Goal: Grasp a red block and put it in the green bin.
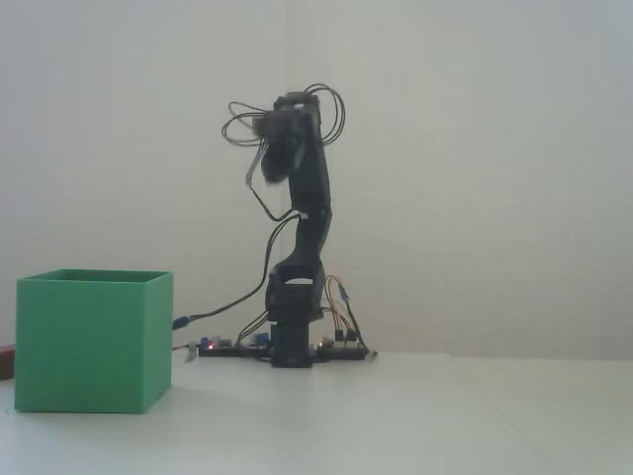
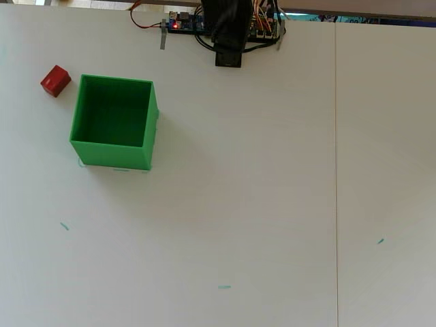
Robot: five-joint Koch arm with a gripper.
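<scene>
The red block (image 2: 55,80) lies on the white table just left of the green bin's far left corner; in the fixed view only a red sliver of the block (image 1: 5,361) shows at the left edge. The green bin (image 2: 112,154) stands open-topped, with only green showing inside, and the bin (image 1: 94,341) appears as a plain cube from the side. The arm is folded upright over its base. My gripper (image 1: 257,168) hangs blurred, high above the table and well right of the bin. Its jaws cannot be made out, and nothing red shows there. In the overhead view it merges with the dark arm.
The arm's base (image 2: 228,58) and a circuit board with wires (image 2: 182,24) sit at the table's far edge. A thin seam (image 2: 335,170) runs down the table on the right. Small teal marks (image 2: 64,226) dot the surface. A plain wall stands behind.
</scene>
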